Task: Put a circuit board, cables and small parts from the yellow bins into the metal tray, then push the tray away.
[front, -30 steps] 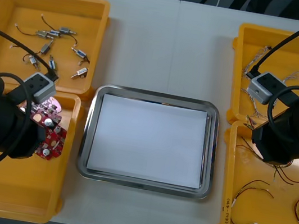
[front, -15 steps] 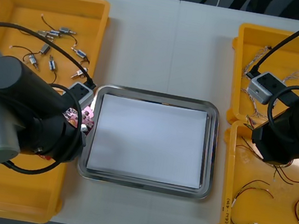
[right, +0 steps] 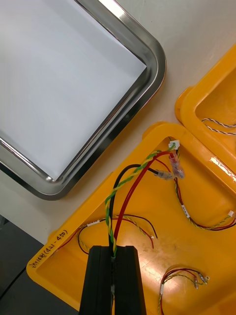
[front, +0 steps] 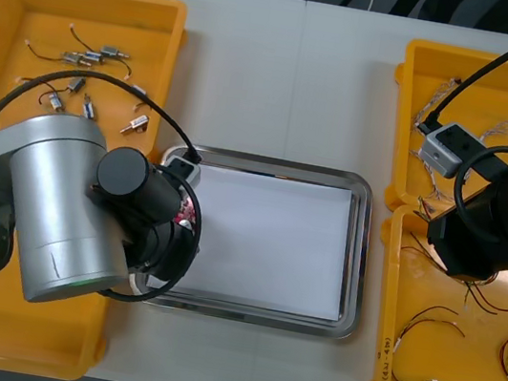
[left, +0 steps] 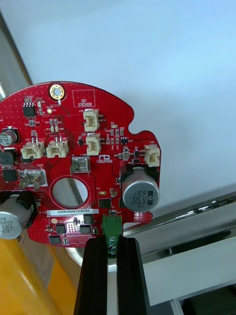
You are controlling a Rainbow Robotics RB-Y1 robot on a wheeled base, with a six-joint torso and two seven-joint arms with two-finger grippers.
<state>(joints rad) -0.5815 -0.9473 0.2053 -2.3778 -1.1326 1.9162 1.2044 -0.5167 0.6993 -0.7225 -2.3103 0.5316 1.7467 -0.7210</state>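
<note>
Wrist views show left pincer (left: 112, 243) clamping circuit board (left: 73, 162), right pincer (right: 113, 252) pinching cable (right: 110, 216).

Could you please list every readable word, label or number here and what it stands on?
"QC STICKER": white print on the round red circuit board, held by the left gripper at the metal tray.
"330" and "63V": on the board's silver cylindrical capacitor.
White strip label on the board: too small to read.
Black handwriting on the rim of the yellow bin, near the right gripper, shut on a red and yellow cable: only partly legible.
</note>
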